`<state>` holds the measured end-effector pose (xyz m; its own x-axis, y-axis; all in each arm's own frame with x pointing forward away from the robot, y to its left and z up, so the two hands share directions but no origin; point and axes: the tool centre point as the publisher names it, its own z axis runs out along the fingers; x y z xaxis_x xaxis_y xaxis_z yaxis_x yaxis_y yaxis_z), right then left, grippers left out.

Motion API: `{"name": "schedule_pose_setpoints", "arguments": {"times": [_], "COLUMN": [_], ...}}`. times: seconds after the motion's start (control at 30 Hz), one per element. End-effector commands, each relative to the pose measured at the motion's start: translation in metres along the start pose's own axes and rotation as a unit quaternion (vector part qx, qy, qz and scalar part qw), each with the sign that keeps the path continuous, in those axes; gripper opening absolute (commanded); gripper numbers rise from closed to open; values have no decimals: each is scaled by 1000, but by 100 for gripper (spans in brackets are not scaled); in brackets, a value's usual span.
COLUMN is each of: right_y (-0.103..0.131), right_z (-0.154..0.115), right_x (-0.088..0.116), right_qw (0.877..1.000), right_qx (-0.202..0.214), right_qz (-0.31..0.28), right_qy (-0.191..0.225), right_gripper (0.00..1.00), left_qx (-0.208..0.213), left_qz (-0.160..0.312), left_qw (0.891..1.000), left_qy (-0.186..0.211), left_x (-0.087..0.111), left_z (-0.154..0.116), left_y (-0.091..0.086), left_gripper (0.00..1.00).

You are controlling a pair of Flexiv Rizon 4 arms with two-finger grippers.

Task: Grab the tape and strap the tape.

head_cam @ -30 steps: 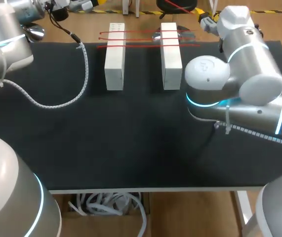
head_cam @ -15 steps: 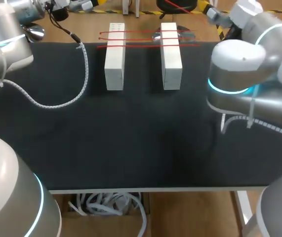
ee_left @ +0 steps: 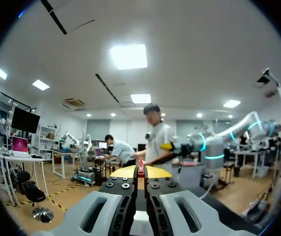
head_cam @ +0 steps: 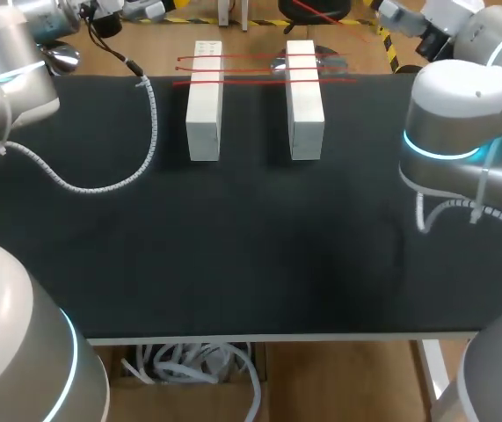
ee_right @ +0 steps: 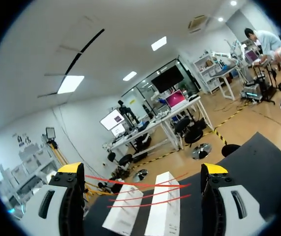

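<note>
Right arm (head_cam: 451, 114) has swung out toward the table (head_cam: 233, 264) edge, right fingers (ee_right: 67, 196) spread wide, empty; left fingers (ee_left: 123, 172) pressed together.

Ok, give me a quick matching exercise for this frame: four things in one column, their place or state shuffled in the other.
Things:
1 white blocks
2 red strands
3 white cable
4 right gripper

Place or state:
A open wide
B hanging curved over the black mat, left part
C side by side near the mat's far edge
D stretched across both block tops

Pairs: 1-C, 2-D, 3-B, 4-A
</note>
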<state>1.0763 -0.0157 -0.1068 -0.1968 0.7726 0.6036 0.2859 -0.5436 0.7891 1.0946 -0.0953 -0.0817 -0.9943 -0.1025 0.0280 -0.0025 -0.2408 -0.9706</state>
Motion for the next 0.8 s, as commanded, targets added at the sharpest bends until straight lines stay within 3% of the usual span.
{"name": "schedule_pose_setpoints", "arguments": {"times": [0.03, 0.23, 0.43, 0.63, 0.7, 0.8], "right_y": [-11, -15, -19, -20, -21, -10], "right_z": [-2, -2, 3, 6, 5, 3], "right_x": [-6, 2, 11, 9, 6, 11], "right_qw": [984, 950, 919, 915, 921, 917], "right_qx": [-148, -233, -266, -269, -244, -247], "right_qz": [102, 206, 283, 296, 305, 313], "right_qy": [8, 38, 69, 43, -13, -28], "right_gripper": [100, 100, 100, 100, 100, 100], "left_qx": [1, 1, 1, 1, 1, 1], "left_qz": [1, 1, 1, 1, 1, 1], "left_qw": [1000, 1000, 1000, 1000, 1000, 1000], "left_qy": [-1, -1, -1, -1, -1, -1], "left_x": [1, 1, 1, 1, 1, 1], "left_z": [0, 0, 0, 0, 0, 0], "left_y": [0, 0, 0, 0, 0, 0], "left_gripper": [0, 0, 0, 0, 0, 0]}}
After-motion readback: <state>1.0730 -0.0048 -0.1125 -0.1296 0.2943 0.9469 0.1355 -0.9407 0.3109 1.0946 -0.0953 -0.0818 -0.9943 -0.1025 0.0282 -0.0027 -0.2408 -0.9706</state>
